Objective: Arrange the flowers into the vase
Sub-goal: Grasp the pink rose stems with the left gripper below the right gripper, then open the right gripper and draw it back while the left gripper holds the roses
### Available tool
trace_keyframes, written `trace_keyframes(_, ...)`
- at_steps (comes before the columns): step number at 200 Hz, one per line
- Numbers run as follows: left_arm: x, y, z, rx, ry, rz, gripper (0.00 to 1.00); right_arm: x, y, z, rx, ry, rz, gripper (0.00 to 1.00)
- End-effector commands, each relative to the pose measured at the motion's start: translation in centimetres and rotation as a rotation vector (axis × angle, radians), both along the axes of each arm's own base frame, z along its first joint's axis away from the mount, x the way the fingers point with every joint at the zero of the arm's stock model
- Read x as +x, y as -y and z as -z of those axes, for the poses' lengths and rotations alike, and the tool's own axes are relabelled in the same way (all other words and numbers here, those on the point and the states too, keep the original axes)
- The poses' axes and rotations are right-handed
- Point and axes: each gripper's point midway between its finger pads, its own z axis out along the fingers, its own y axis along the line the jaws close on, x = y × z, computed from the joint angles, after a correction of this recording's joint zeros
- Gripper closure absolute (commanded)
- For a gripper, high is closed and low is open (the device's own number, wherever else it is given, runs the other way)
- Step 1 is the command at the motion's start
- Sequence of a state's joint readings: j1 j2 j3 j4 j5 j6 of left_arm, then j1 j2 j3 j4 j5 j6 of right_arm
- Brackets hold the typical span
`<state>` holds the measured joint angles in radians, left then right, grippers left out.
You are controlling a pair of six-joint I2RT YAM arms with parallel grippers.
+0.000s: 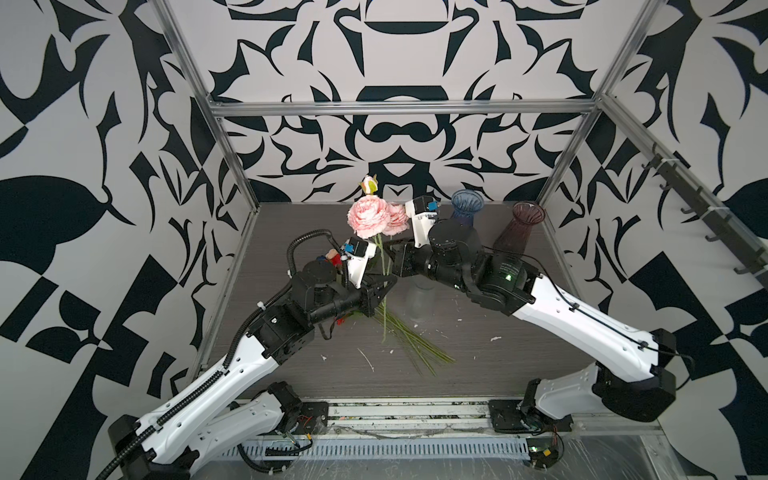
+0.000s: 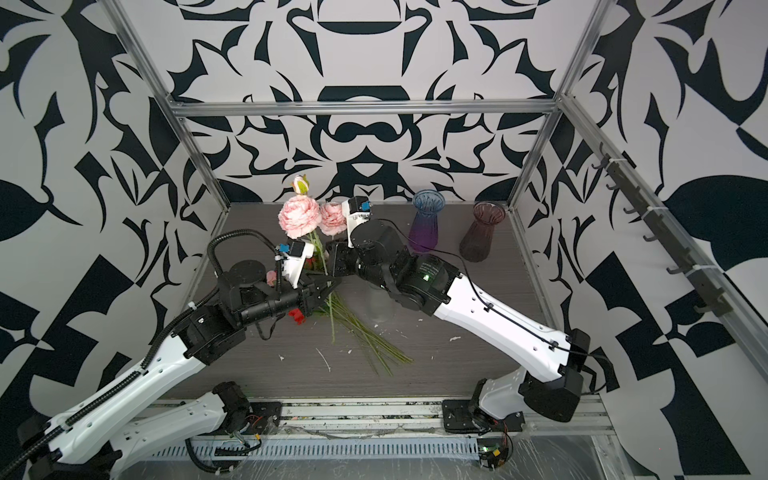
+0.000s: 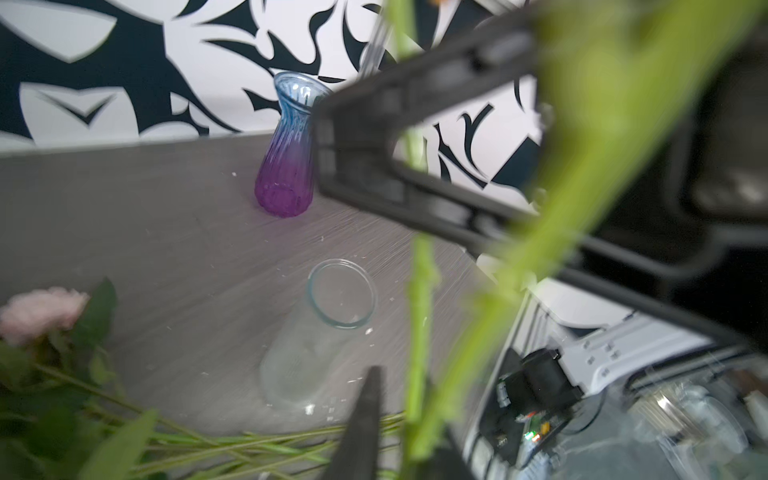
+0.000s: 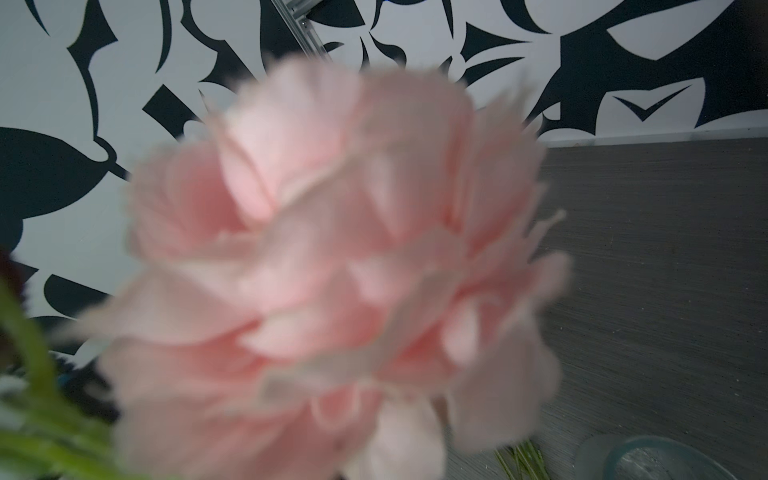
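Clamping one stem [image 1: 384,328], your left gripper [image 1: 388,284] and right gripper [image 1: 387,251] hold something probably light and bendy; spare the soft bloom [image 1: 365,216]

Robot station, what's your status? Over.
Left gripper, right gripper: both shut on pink blooms' stems, mid-air. Clear vase empty, right arm over it. Spare flowers lying on table.
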<state>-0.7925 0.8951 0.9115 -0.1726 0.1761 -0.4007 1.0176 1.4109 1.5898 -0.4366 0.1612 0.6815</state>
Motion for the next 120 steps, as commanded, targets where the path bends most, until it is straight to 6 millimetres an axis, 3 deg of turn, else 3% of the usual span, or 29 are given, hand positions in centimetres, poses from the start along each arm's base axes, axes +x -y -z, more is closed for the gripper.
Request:
trace_keyframes(1,0.2,-0.5,-1.4,-0.010,0.020,-0.022,1.00,-0.4,-0.1,-1.6,0.057,0.019,-0.013,1.00)
trace_keyframes(21,0.0,-0.9,-1.5,-0.013,0.024,-0.028,1.00,-0.6,0.1,-1.7,0.058,0.025,-0.014,1.00)
trace_keyframes(40,-0.2,-1.4,-1.6,-0.010,0.028,-0.040,1.00,-0.7,1.3,-2.2,0.025,0.058,0.002,0.61)
trace_keyframes(47,-0.2,-1.5,-1.5,-0.009,0.028,-0.046,1.00,-0.7,2.1,-2.4,0.002,0.076,0.015,0.50)
trace_keyframes(55,-0.3,-1.8,-1.4,-0.006,0.026,-0.056,1.00,-0.6,3.1,-2.5,-0.021,0.096,0.045,0.44)
trace_keyframes(91,-0.2,-2.4,-0.9,-0.002,0.029,-0.083,1.00,-0.9,9.4,-1.9,-0.081,0.111,0.139,0.43)
trace_keyframes(120,0.0,-2.5,-1.4,-0.029,0.061,-0.093,1.00,-1.3,15.1,0.6,-0.151,0.068,0.234,0.41)
